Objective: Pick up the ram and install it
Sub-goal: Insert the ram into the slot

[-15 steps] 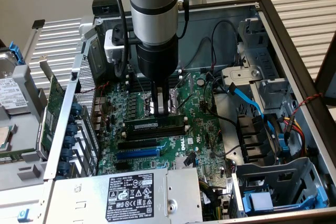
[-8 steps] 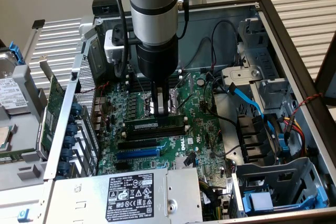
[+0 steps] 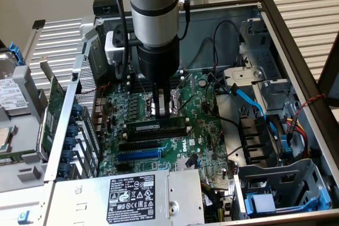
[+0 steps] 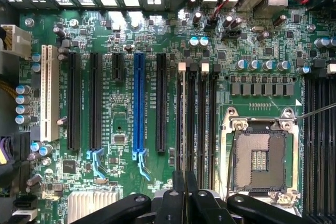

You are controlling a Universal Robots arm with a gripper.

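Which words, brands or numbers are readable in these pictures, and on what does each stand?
"DELL": black label on the metal box.
Rest of that label: too small to read.
Sticker on the ram: too small.
Slot print on the motherboard: blurred.
Drive label: blurred.

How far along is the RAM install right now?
Done: the ram stands on edge in a black slot on the motherboard.
In hand: nothing is gripped. The hand is shut, its fingertips right at the ram's top edge; whether they press on it I cannot tell.
Left: full seating is unconfirmed, since the state of the slot's end clips is unclear.
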